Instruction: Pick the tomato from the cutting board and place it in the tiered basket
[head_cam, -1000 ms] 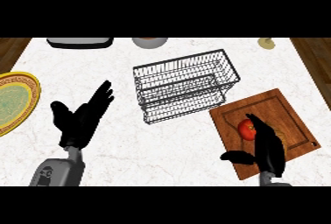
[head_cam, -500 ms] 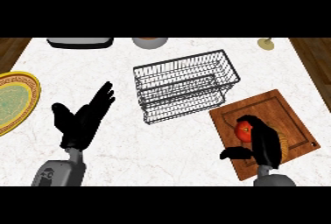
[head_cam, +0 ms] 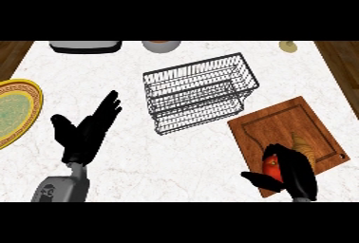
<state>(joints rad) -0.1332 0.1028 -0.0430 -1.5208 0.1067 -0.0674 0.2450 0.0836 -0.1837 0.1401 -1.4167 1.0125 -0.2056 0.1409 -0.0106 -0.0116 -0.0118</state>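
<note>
A red tomato (head_cam: 273,168) shows between the curled fingers and thumb of my right hand (head_cam: 293,172), over the near edge of the wooden cutting board (head_cam: 288,126) at the lower right. The hand covers most of it. The black wire tiered basket (head_cam: 200,91) stands on the white counter, up and to the left of the board. My left hand (head_cam: 85,133) rests open at the lower left, fingers up, holding nothing.
A yellow and green plate (head_cam: 13,112) lies at the left edge. Along the counter's far edge stand a grey appliance (head_cam: 84,46), a bowl (head_cam: 161,45) and a small pale object (head_cam: 288,46). Brown floor shows past both far corners.
My right hand has closed round the tomato and drawn it toward the board's near edge. The left hand has stayed put.
</note>
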